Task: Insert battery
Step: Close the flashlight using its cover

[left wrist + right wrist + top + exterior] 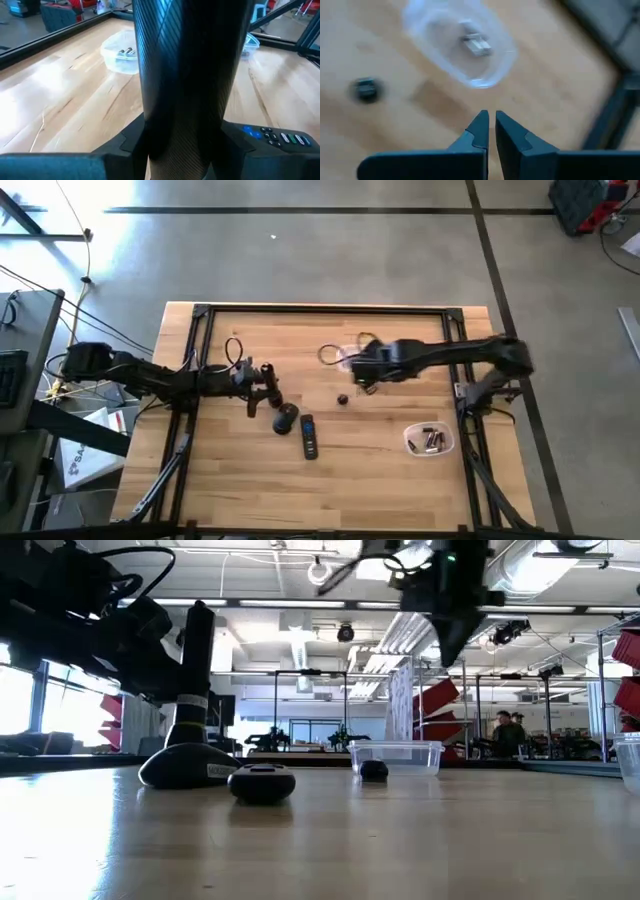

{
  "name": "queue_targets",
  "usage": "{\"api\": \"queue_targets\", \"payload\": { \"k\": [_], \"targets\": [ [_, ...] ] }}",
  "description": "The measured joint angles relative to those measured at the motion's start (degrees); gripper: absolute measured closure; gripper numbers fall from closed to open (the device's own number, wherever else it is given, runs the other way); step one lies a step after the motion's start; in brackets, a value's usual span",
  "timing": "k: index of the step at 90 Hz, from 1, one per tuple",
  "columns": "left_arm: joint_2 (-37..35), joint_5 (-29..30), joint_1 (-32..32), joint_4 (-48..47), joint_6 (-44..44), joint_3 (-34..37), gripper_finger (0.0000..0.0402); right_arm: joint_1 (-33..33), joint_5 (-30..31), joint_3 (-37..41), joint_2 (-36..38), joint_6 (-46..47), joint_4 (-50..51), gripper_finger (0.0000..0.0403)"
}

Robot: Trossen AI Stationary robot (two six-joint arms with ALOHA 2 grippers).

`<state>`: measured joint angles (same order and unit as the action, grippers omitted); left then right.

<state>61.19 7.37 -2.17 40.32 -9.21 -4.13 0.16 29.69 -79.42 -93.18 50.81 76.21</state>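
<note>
Looking straight down from above on the whole table (pixel 330 480). Sighting level from table-top height across the boards toward the room. Riding close on each wrist. Sharing the round container (pixel 430 440) in all 4 views.

1. The pale wooden plank table (pixel 380 470) shows light tan boards with darker grain streaks.
2. The long black remote control (pixel 309 436) carries blue and green buttons.
3. The clear plastic tub (pixel 430 440) on the right holds silvery batteries.
4. The small black cap (pixel 342 400) is plain.
</note>
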Motion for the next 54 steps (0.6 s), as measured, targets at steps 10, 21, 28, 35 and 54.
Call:
{"api": "queue_targets", "payload": {
  "k": [10,21,28,35,54],
  "targets": [
    [3.1,0.19,0.0,-0.03,1.08,-2.32,0.027,-0.69,2.94,8.42,6.07,4.72,-3.24,0.0403],
    [8.59,0.6,-0.44,-0.13,3.33,-6.68,0.027,-2.68,-2.8,16.25,9.98,0.14,-15.05,0.04],
    [12.65,0.74,-0.93,0.15,4.36,-9.71,0.027,-3.54,-9.4,20.66,10.2,-4.13,-26.94,0.0388],
    [16.77,0.72,-1.49,0.48,4.88,-12.82,0.027,-3.73,-14.48,24.36,9.07,-8.43,-41.05,0.0364],
    [24.66,-0.05,-1.95,4.51,6.74,-17.78,0.027,-3.01,-22.69,29.66,3.7,-20.5,-66.8,0.0276]
  ]
}}
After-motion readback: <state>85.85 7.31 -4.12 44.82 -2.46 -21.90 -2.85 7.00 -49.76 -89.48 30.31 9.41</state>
